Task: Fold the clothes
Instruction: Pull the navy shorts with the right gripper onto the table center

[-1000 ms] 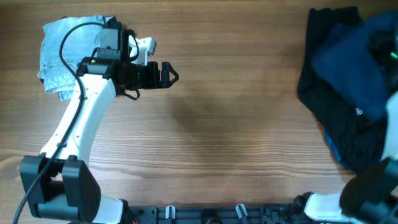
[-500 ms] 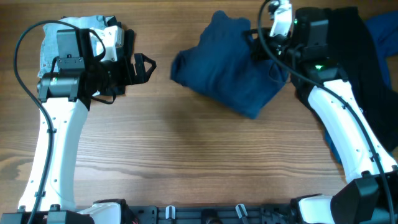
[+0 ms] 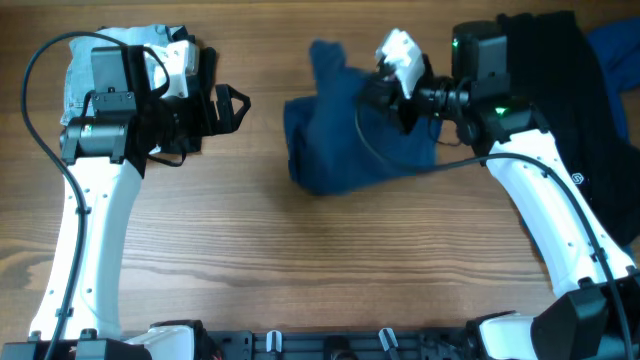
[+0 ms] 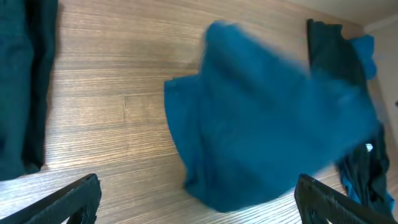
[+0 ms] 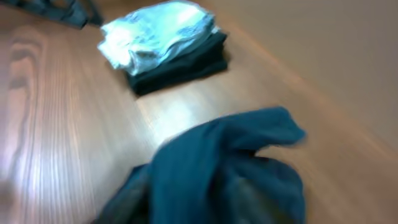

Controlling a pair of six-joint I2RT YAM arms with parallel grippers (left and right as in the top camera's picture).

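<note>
A dark navy-blue garment [image 3: 335, 135] of the clothes lies bunched in the middle of the table, blurred by motion. It fills the middle and right of the left wrist view [image 4: 267, 124] and the lower right wrist view [image 5: 230, 174]. My right gripper [image 3: 383, 100] sits on its right upper part; its fingers are hidden against the cloth, so open or shut does not show. My left gripper [image 3: 232, 108] hovers to the left of the garment, open and holding nothing. In the left wrist view its fingertips [image 4: 81, 198] stand far apart, short of the cloth.
A folded stack [image 3: 85, 65] topped with light denim lies at the back left under my left arm, and shows in the right wrist view [image 5: 168, 43]. A heap of dark clothes [image 3: 565, 110] covers the right side. More dark cloth [image 4: 25, 81] lies under the denim.
My right arm has swung in from the right heap, bringing the blue garment to the middle, then a little further left. The left arm pulled back to the left, then stayed still.
</note>
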